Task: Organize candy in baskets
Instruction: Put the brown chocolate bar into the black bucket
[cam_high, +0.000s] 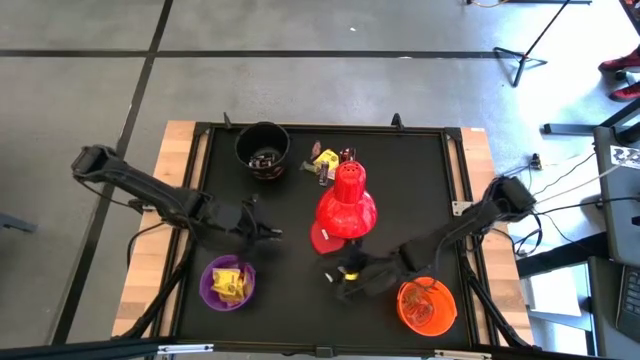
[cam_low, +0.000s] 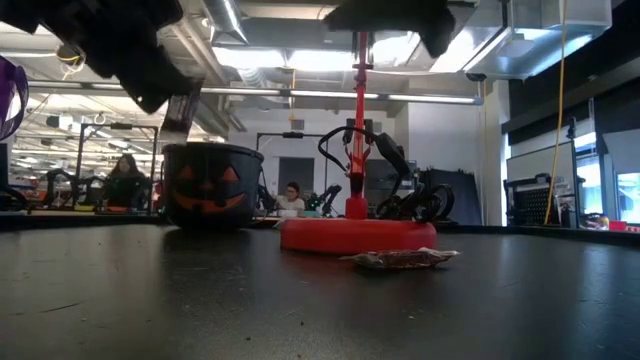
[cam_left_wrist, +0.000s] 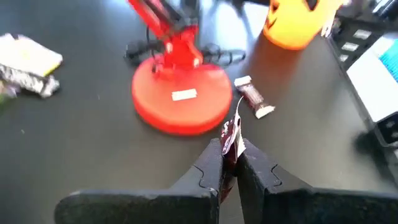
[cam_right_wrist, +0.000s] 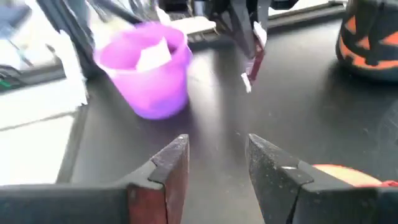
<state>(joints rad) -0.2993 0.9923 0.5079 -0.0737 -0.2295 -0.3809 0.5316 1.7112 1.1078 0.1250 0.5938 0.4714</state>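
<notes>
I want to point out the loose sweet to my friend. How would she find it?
Start at the red desk lamp mid-table. Beside its round base, toward the orange plastic bucket, one small dark-brown wrapped candy lies flat on the black tabletop. Unlike the yellow-wrapped sweets beyond the lamp, it lies alone.

The desk lamp (cam_high: 346, 203) is standing mid-table. Behind it, near the far edge, a few candies (cam_high: 325, 160) are lying, with one bucket (cam_high: 262, 150) sitting to their left. Another bucket (cam_high: 228, 283) is sitting at the near left, a third (cam_high: 427, 305) at the near right. The left gripper (cam_high: 275, 234) is hanging between the lamp and the near-left bucket, pinching a candy (cam_left_wrist: 233, 135). The right gripper (cam_high: 340, 277) is hovering before the lamp, beside the near-right bucket. A loose candy (cam_left_wrist: 253, 99) is lying by the lamp's base.
</notes>
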